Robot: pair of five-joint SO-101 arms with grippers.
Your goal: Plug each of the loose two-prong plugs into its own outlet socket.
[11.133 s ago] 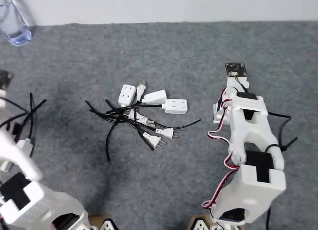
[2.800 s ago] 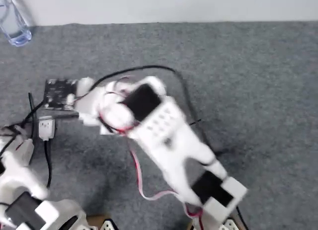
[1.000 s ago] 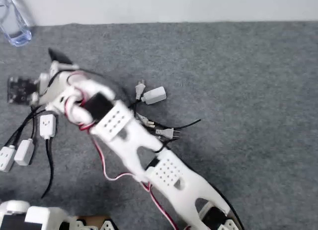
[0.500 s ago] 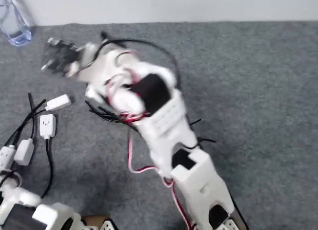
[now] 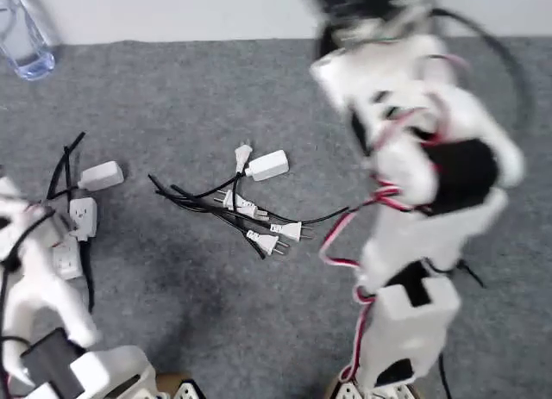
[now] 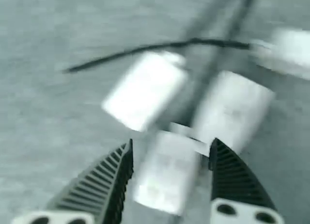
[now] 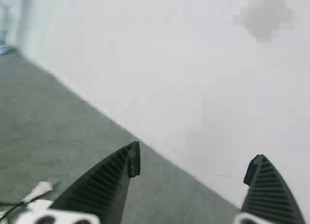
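Left gripper (image 6: 172, 145) open – jaws spread either side of a white outlet block (image 6: 167, 178), not clamped on it; the block's long axis runs roughly along the fingers. Neighbouring sockets (image 6: 144, 90) lie just beyond it, all on the left arm's side of the table. Loose plugs (image 5: 274, 235) sit mid-table on tangled black cords, well apart from that cluster, prongs pointing several ways; a lone socket (image 5: 267, 165) lies just behind them. Right gripper (image 7: 196, 155) open, empty, raised and facing the wall – aimed away from the plugs. Clear bottle (image 5: 21, 37) at the far left corner; contents can't tell.
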